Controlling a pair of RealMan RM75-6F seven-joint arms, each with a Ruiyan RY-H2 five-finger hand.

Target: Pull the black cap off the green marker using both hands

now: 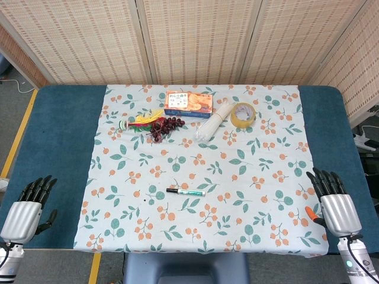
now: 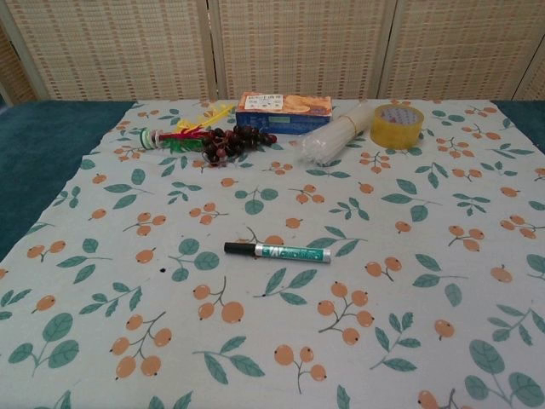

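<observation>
Floral cloth (image 1: 249, 177): capped green marker (image 2: 278, 251) lying flat, untouched.

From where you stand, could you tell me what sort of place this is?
Probably a robot test station, not a home: a table under a floral cloth, woven screens behind, and props like a tape roll and marker.

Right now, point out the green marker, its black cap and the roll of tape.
green marker (image 2: 294, 253), chest view, middle of the labelled barrel.
black cap (image 2: 238, 248), chest view, middle of the cap at the marker's left end.
roll of tape (image 2: 397, 125), chest view, its yellowish outer wall.
</observation>
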